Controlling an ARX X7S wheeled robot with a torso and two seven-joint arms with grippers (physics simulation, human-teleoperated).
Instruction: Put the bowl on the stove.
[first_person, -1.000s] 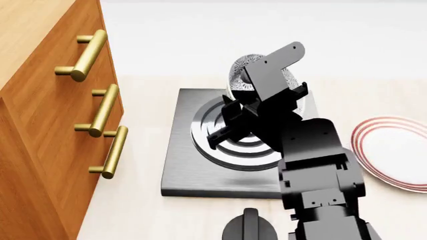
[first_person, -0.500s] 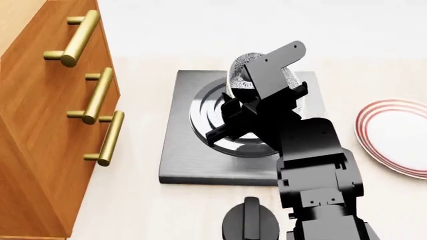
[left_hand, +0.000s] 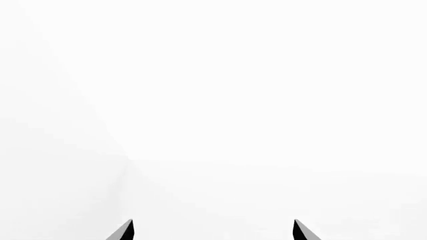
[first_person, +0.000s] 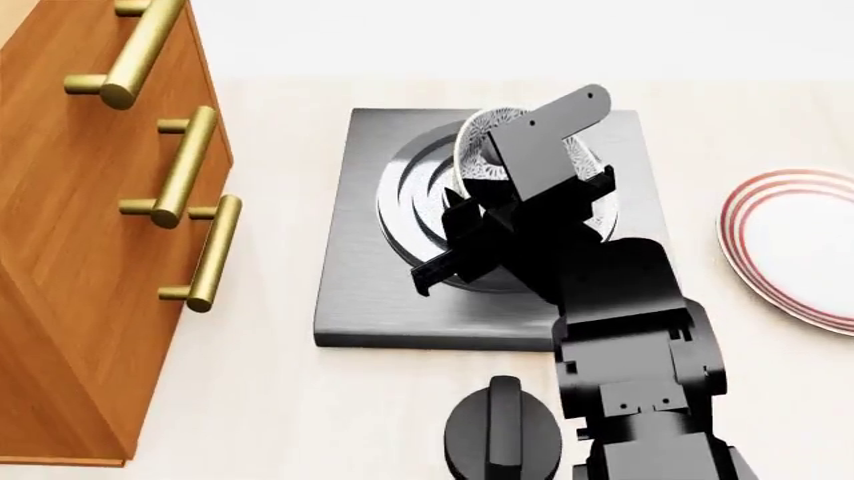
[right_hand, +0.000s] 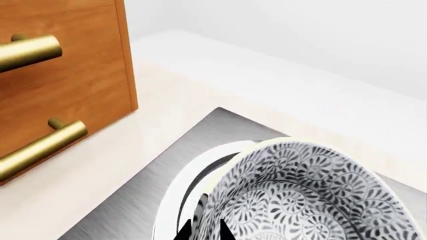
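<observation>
The bowl, grey-and-white speckled, is held by its rim in my right gripper over the far part of the stove's round burner. In the right wrist view the two fingertips pinch the bowl's wall, with the dark grey stove slab beneath. I cannot tell whether the bowl touches the burner. The stove lies on the pale counter. My left gripper is open and empty, facing blank white; it does not show in the head view.
A wooden cabinet with brass handles stands to the left of the stove. A white plate with red rim rings lies to the right. A round black knob sits near the stove's front edge.
The view and right arm have shifted together: the bowl was over the stove's far edge and now hangs over the burner. The cabinet and plate slid up in the frame.
</observation>
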